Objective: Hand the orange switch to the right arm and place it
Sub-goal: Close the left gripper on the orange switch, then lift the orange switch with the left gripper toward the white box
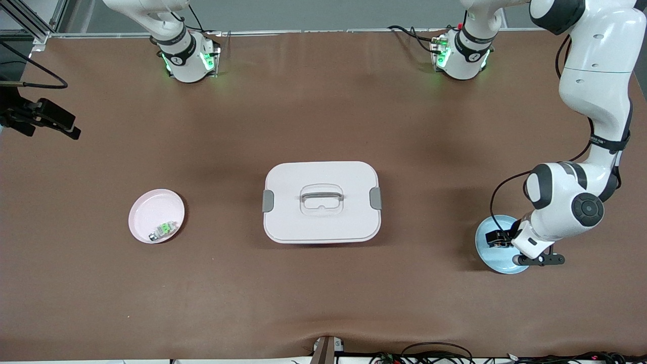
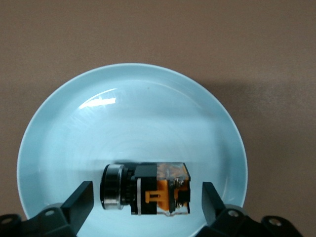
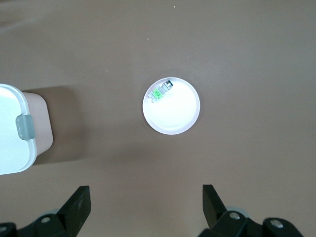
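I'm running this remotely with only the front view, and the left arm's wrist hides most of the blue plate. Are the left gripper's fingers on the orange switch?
Observer: Not yet touching. In the left wrist view the left gripper has a finger on each side of the orange switch, with a gap showing on both sides.
Operator: Is the switch standing or lying?
Observer: It lies on its side on the blue plate, silver end toward one finger, orange-and-black body toward the other.
Operator: I can't see the right gripper at all.
Observer: The right gripper is open, up over bare table, with the pink plate and its green-and-silver part in its view.
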Robot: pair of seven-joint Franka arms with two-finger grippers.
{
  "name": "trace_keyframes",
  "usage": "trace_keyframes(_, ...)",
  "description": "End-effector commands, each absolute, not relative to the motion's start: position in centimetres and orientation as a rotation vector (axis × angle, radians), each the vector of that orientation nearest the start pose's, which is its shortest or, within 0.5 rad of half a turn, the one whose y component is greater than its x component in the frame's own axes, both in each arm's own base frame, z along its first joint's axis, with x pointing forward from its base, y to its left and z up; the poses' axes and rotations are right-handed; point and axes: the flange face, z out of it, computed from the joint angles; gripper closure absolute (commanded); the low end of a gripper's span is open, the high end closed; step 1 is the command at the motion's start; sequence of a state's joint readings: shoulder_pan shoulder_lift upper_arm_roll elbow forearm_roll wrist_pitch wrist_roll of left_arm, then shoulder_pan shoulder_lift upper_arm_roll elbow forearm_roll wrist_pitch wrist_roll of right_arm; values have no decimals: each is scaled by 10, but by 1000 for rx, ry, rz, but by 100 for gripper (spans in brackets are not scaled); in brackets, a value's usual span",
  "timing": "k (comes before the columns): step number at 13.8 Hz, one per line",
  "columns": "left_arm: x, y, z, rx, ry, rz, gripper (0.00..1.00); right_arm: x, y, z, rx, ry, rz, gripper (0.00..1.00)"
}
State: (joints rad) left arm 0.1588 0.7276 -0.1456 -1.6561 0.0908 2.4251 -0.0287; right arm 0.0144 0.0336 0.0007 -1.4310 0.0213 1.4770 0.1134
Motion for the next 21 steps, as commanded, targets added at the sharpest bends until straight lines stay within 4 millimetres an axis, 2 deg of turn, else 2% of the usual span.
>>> trace_keyframes(1, 689, 24, 182, -3167, 13, -108, 10, 554, 22, 668, -3126, 135, -35, 0)
trace_keyframes(2, 689, 24, 182, -3167, 13, -108, 18, 554, 21, 667, -3126, 137, -30, 0)
trace_keyframes(3, 689, 24, 184, -3166, 13, -108, 35, 554, 19, 667, -3125, 144, -27, 0)
trace_keyframes(4, 690, 23, 189, -3165, 16, -113, 66, 554, 18, 666, -3125, 144, -23, 0)
trace_keyframes(5, 690, 22, 190, -3166, 15, -110, 89, 554, 19, 665, -3125, 144, -20, 0)
trace_keyframes(6, 690, 23, 193, -3166, 11, -115, 100, 554, 18, 665, -3125, 144, -15, 0)
trace_keyframes(8, 691, 22, 217, -3162, 5, -102, 100, 553, 18, 666, -3125, 144, -18, 0)
trace_keyframes(11, 685, -2, 288, -3173, 10, -54, 100, 553, 20, 666, -3125, 142, -15, 0)
trace_keyframes(15, 658, -51, 378, -3163, 38, 88, 100, 553, 14, 666, -3127, 154, -11, 0)
trace_keyframes(19, 632, -76, 437, -3279, -59, 164, 100, 553, 12, 667, -3128, 162, -16, 0)
trace_keyframes(21, 619, -97, 468, -3318, -143, 209, 100, 554, 17, 665, -3126, 149, -6, 0)
